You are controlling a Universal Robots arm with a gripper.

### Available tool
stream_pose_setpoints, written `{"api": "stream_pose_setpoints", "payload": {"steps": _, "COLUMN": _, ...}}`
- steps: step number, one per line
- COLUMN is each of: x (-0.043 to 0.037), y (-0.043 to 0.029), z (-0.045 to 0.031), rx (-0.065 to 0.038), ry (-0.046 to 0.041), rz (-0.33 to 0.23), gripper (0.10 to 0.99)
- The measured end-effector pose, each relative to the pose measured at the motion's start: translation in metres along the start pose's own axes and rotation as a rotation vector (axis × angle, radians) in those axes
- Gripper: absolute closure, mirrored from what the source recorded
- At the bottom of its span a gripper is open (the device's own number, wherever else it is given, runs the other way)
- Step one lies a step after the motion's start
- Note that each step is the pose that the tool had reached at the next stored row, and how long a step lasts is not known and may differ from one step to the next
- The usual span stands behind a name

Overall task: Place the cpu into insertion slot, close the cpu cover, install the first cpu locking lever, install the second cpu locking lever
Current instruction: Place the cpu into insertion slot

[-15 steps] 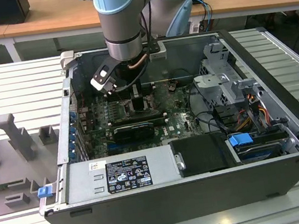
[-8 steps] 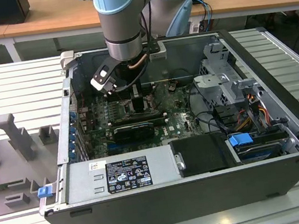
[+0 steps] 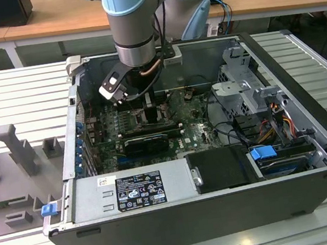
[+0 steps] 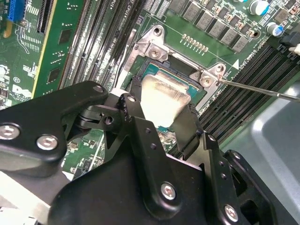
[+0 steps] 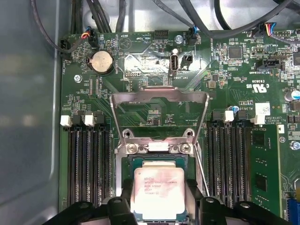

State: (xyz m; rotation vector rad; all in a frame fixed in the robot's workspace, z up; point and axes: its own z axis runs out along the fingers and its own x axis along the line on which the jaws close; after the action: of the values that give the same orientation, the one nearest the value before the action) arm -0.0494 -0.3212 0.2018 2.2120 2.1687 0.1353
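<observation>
Gripper [image 4: 160, 107] clamped on the cpu [image 4: 164, 93] by opposite edges, just above the insertion slot [image 5: 140, 161]; cpu cover [image 5: 159, 95] standing open. Probably light, stiff, delicate underneath: best held level, by the edges.

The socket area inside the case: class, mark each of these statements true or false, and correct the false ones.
1. The cpu cover stands swung open, clear of the insertion slot. True.
2. The cpu lies on the grey rack outside the computer case. False: it is at the insertion slot, inside the case.
3. A round coin battery sits on the green board. True.
4. The end effector hangs over the wooden desk. False: it is down inside the case, right at the cpu.
</observation>
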Motion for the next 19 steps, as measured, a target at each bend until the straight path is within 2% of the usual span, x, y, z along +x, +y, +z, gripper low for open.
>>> {"api": "stream_pose_setpoints", "payload": {"steps": 5, "x": -0.0002, "y": -0.0004, "z": -0.0001, "rx": 0.000, "ry": -0.0001, "rz": -0.001, "gripper": 0.557}}
{"api": "stream_pose_setpoints", "payload": {"steps": 6, "x": -0.0001, "y": -0.0003, "z": -0.0001, "rx": 0.000, "ry": -0.0001, "rz": 0.000, "gripper": 0.494}}
{"api": "stream_pose_setpoints", "payload": {"steps": 14, "x": 0.0007, "y": 0.0012, "z": -0.0162, "rx": 0.001, "ry": -0.0002, "rz": 0.002, "gripper": 0.506}}
{"api": "stream_pose_setpoints", "payload": {"steps": 15, "x": 0.0007, "y": 0.0013, "z": -0.0173, "rx": 0.001, "ry": -0.0002, "rz": 0.002, "gripper": 0.639}}
{"api": "stream_pose_setpoints", "payload": {"steps": 16, "x": 0.0008, "y": 0.0014, "z": -0.0182, "rx": 0.001, "ry": -0.0002, "rz": 0.002, "gripper": 0.639}}
{"api": "stream_pose_setpoints", "payload": {"steps": 17, "x": 0.0008, "y": 0.0016, "z": -0.0198, "rx": 0.001, "ry": -0.0002, "rz": 0.002, "gripper": 0.757}}
{"api": "stream_pose_setpoints", "payload": {"steps": 19, "x": 0.0009, "y": 0.0017, "z": -0.0216, "rx": 0.001, "ry": -0.0002, "rz": 0.002, "gripper": 0.878}}
